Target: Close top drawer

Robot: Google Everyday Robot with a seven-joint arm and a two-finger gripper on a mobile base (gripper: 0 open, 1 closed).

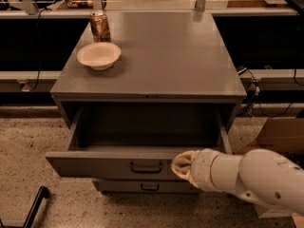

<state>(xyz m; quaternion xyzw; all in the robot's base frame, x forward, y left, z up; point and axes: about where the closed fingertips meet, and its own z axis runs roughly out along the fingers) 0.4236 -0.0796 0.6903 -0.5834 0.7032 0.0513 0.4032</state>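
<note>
Speckled floor (28, 141) fills the foreground, with a cardboard box (280, 134) at the right. We see the end effector (182, 164) low right on its white arm, tip against the front of the top drawer (95, 166), just right of the black handle (146, 167). We can't tell how open it is, but it grips nothing. Top drawer is pulled partway out of the desk (171, 56). A shallower drawer (118, 186) sits below, set further back. On the desk's far left is a bowl (99, 55), with a can (100, 26) just behind it.
</note>
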